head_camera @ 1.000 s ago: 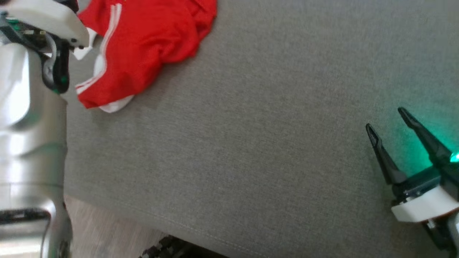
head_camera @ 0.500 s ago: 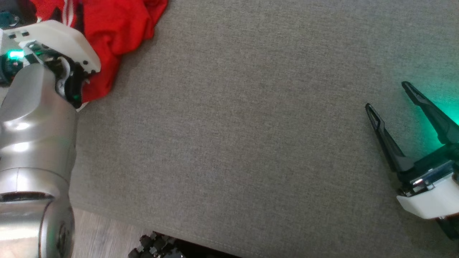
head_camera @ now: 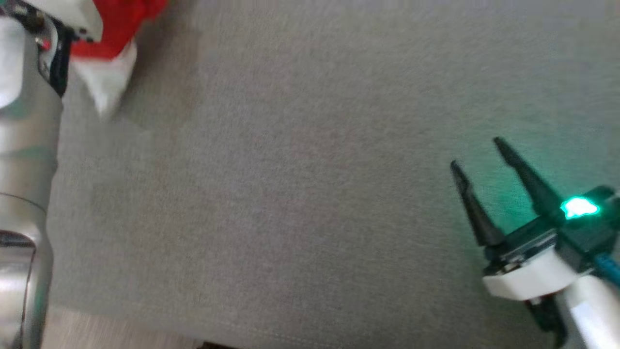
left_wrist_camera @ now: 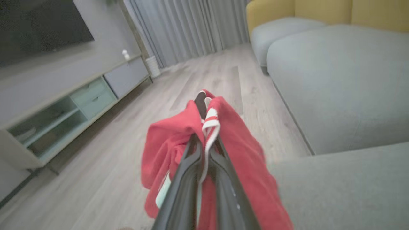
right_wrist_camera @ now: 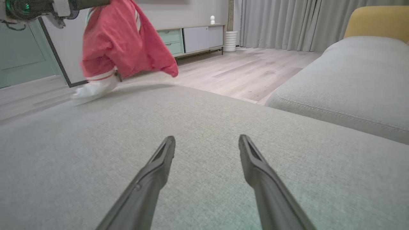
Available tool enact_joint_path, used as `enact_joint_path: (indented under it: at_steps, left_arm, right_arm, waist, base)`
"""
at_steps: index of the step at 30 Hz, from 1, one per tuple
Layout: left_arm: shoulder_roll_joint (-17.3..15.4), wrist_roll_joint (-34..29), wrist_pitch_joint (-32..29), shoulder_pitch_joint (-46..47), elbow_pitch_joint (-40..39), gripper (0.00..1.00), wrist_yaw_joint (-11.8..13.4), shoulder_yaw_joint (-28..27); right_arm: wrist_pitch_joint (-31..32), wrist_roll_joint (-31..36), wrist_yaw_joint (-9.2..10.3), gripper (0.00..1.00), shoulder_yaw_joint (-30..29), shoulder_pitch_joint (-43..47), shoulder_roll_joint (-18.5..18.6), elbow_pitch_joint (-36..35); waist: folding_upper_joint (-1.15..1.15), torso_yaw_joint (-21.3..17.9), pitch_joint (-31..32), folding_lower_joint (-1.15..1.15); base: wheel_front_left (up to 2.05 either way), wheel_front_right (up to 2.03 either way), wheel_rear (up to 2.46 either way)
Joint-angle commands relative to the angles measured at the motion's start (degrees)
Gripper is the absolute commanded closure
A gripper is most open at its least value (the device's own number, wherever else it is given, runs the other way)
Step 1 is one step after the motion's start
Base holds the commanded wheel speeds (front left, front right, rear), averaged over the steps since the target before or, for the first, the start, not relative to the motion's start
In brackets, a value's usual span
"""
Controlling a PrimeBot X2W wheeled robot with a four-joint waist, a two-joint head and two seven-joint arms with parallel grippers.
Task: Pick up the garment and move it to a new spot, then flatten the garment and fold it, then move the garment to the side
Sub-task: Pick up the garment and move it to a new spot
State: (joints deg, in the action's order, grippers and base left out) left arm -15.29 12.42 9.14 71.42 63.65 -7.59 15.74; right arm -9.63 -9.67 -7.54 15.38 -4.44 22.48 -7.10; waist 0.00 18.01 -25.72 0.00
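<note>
Above grey sofa (right_wrist_camera: 204, 121): red garment (right_wrist_camera: 124, 48), white-striped, bunched, dangling.

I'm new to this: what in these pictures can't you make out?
- Head view: the red garment is blurred, cut by the top edge and partly behind the left arm.
- Left wrist view: the garment drapes the shut left gripper, hiding parts of its fingers; bunched up, its type is unclear.
- Right wrist view: the white object on the cabinet is too small to identify.
</note>
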Motion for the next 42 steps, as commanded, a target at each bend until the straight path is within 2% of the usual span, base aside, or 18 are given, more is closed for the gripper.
enact_joint_path:
  at_steps: [1,10,15,19,24,30,31,32,33,38,42]
  left_arm:
    - [-4.01,0.08,0.54,2.85,-2.93,1.00,0.11,1.11]
    - [-5.03,5.62,-1.86,4.08,-13.91,1.00,0.11,14.55]
    - [-4.55,10.60,-2.65,0.60,-19.57,1.00,0.10,15.50]
    - [-3.17,12.81,-3.04,-6.74,-22.94,1.00,0.72,15.83]
    - [-0.84,12.64,-0.22,-18.51,-27.11,1.00,3.46,18.47]
    - [4.28,9.22,5.27,-32.61,-27.58,1.00,7.12,23.98]
    - [4.73,8.25,5.59,-34.05,-27.49,0.92,7.76,24.52]
    - [4.96,6.95,5.74,-35.19,-27.48,0.36,8.41,25.17]
    - [5.41,6.01,5.79,-36.29,-28.36,0.00,9.29,25.10]
    - [7.53,4.01,5.84,-43.37,-34.57,0.00,12.41,21.62]
    - [8.11,2.50,5.85,-50.79,-41.71,0.00,14.64,18.15]
  right_arm:
    - [-1.72,-0.60,0.05,0.00,1.93,0.03,-1.18,0.26]
    - [-5.13,-1.54,0.05,0.00,5.03,0.88,-8.98,7.60]
    - [-5.33,-0.72,0.05,0.00,5.76,1.49,-11.24,8.43]
    - [-5.35,0.49,0.05,0.00,6.11,1.87,-12.45,8.26]
    - [-5.36,1.28,0.05,0.00,5.05,2.67,-14.24,7.55]
    - [-5.36,1.69,0.05,0.00,3.51,3.19,-15.31,6.78]
    - [-5.36,1.73,0.05,0.00,3.33,3.22,-15.40,6.75]
    - [-5.36,1.79,0.05,0.00,3.13,3.30,-15.46,6.76]
    - [-5.36,1.81,0.05,0.00,2.80,3.45,-15.49,6.79]
    - [-5.36,1.07,0.05,0.00,0.67,5.04,-15.77,7.69]
    - [-5.36,-0.64,0.05,0.00,-1.30,7.36,-16.25,8.90]
  waist:
    - [0.00,-5.66,8.17,0.00]
    - [0.00,-18.42,21.06,0.00]
    - [0.00,-24.99,23.79,0.00]
    - [0.00,-29.40,23.36,0.00]
    - [0.00,-32.37,20.76,0.00]
    - [0.00,-32.20,17.14,0.00]
    - [0.00,-31.95,16.89,0.00]
    - [0.00,-31.66,16.82,0.00]
    - [0.00,-31.24,16.85,0.00]
    - [0.00,-27.67,19.44,0.00]
    - [0.00,-23.72,23.98,0.00]
  base:
    - [0.00,0.00,0.00]
    - [0.00,0.00,0.00]
    - [0.00,0.00,0.00]
    - [0.00,0.00,0.00]
    - [0.00,0.00,0.00]
    - [0.00,0.00,0.00]
    - [0.00,0.00,0.00]
    - [0.00,0.00,0.00]
    - [0.00,0.00,0.00]
    - [0.00,0.00,0.00]
    - [0.00,0.00,0.00]
